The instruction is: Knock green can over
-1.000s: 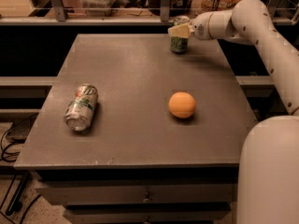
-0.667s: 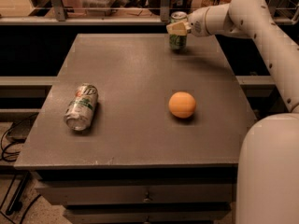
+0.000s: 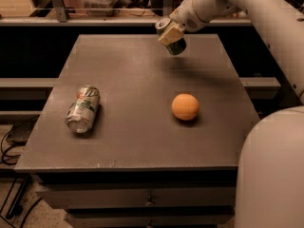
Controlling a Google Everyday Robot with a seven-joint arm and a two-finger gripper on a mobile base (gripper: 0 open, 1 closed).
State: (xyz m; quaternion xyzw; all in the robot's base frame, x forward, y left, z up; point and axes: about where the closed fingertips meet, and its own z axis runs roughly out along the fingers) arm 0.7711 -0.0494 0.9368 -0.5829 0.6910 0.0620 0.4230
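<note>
**Green can now tilted in the hand**

Since a moment ago the green can point(image 3: 177, 46) has gone from standing upright at the far edge of the worktop point(image 3: 133, 75) to leaning hard over, its silver top swung to the left and toward the camera. The hand point(image 3: 170, 34) has come with it, a little nearer and to the left of where it was. The hand is closed on the can, with one pale finger point(image 3: 172, 33) lying across the can's middle. The can's dark base seems to be clear of the worktop, and a soft shadow lies on the surface just below and right of it. Nothing can be seen of what is inside; its top is too small to tell whether it is opened.

The silver can point(image 3: 83, 109) has not shifted: it lies on its side near the left edge, one round end toward the camera, its green and red logo up. Its contents cannot be told either. The orange ball point(image 3: 185, 107) sits where it was, right of centre, well apart from both cans. The white arm point(image 3: 266, 13) reaches in from the right.
</note>
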